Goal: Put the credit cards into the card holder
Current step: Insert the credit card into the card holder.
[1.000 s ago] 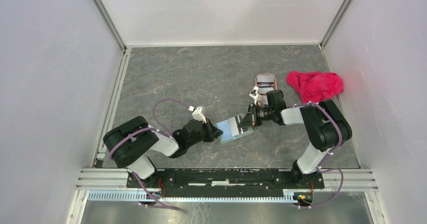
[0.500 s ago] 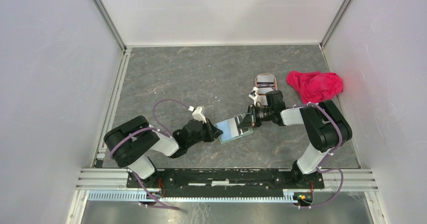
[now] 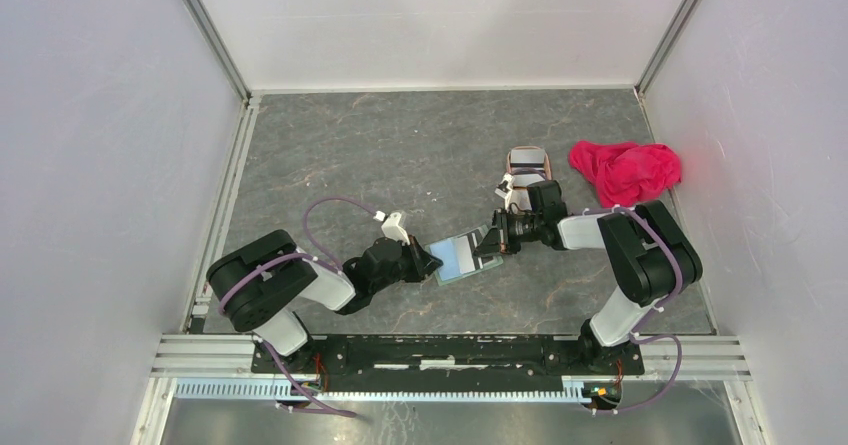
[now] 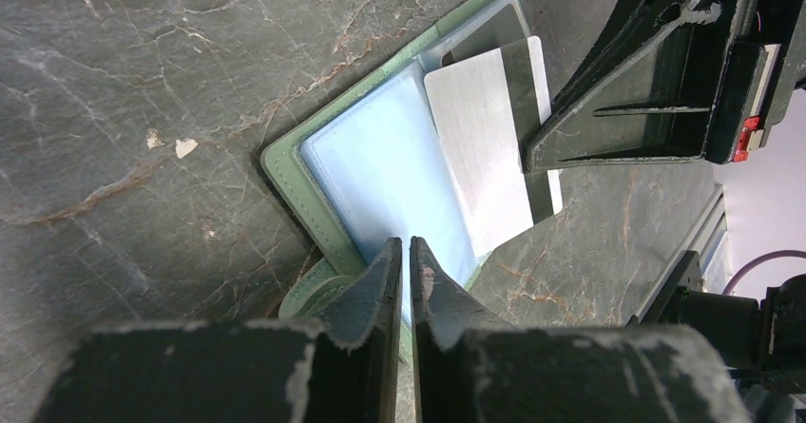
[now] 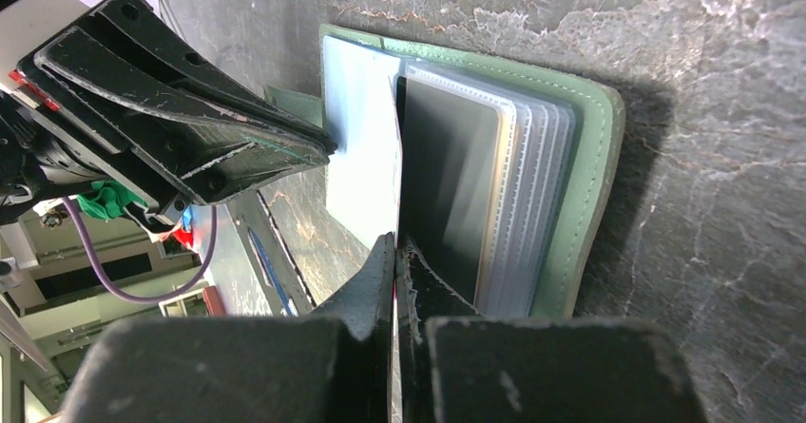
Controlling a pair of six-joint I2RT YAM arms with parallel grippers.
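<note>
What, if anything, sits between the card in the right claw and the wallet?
Nothing visible. The card in the right gripper lies over the open pockets of the card holder; the left gripper pinches the opposite edge, clear of the card.

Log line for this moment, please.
left claw: shut on card holder sleeve | right claw: shut on whitish card | card: lying across open holder, in pocket unclear

At bottom centre, the left tool (image 4: 404, 252) pinches a pale blue pocket of the open card holder (image 4: 285, 171); a whitish card (image 4: 480, 147) lies on it, right of centre.
</note>
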